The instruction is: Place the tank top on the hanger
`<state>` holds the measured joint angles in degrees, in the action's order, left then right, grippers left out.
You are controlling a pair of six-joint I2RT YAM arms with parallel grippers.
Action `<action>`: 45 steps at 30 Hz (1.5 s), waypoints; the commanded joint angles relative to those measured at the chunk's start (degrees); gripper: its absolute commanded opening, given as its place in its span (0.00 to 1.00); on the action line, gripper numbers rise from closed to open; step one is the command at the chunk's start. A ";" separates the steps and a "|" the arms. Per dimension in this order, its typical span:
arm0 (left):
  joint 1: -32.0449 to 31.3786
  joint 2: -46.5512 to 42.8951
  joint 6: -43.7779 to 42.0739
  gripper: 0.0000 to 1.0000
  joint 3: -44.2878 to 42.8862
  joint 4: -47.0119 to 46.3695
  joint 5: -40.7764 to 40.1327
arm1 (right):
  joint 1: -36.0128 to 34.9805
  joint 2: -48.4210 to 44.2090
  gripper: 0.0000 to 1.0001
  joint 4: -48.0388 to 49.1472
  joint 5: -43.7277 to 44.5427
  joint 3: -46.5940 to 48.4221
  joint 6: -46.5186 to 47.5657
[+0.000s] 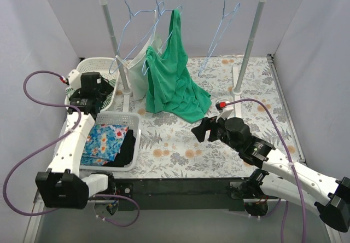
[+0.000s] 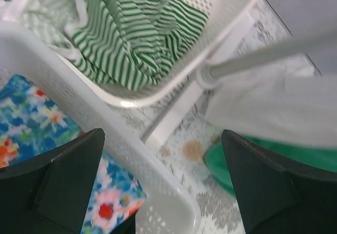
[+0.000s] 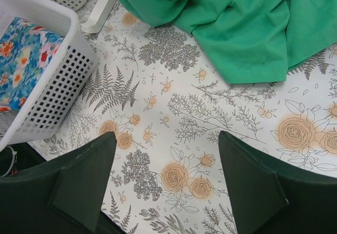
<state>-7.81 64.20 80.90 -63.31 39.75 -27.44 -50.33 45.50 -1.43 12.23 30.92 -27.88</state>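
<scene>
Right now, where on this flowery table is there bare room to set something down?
Bare tabletop lies in front of the green garment, between the near basket and the right gripper, and on the right beyond the rack post. The left is crowded: the far basket, the rack foot and the white cloth packed close together.

The tank top [image 2: 131, 39] lies crumpled in a basket [image 2: 221, 7].
</scene>
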 commanded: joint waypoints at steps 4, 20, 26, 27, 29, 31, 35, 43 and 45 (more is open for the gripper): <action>12.64 15.67 3.81 0.89 -5.14 -9.33 2.84 | -0.12 1.09 0.86 2.84 -2.03 0.46 -0.42; 16.34 36.18 11.03 0.06 -12.71 -10.48 1.33 | -0.12 0.03 0.86 2.84 -1.77 -0.68 -2.18; 16.69 23.53 5.41 0.00 -17.46 -10.92 3.71 | -0.04 -0.49 0.86 2.75 -1.77 1.51 -1.22; 16.69 21.68 4.80 0.00 -18.68 -10.66 3.54 | -0.12 -0.50 0.86 2.66 -1.60 1.86 -1.13; 16.69 17.12 4.00 0.00 -19.92 -10.13 3.19 | -0.12 -0.32 0.86 2.66 -1.68 2.57 -0.78; 16.87 14.29 3.48 0.00 -21.68 -9.43 2.75 | -0.12 0.12 0.86 2.66 -1.77 3.62 -0.60; 16.78 8.14 0.67 0.00 -24.75 -8.99 2.39 | -0.12 1.00 0.86 2.57 -2.12 5.99 0.28; 16.78 -2.32 -9.52 0.00 -29.05 -12.33 14.13 | -0.12 2.05 0.86 2.22 -3.00 9.16 1.86; 16.69 -3.73 -11.64 0.00 -30.12 -11.89 17.84 | -0.12 1.97 0.86 1.96 -2.91 9.95 2.12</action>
<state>8.80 63.07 76.42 -90.54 28.75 -18.90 -50.33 47.29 -1.15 9.85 37.23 -27.42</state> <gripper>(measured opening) 0.043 0.859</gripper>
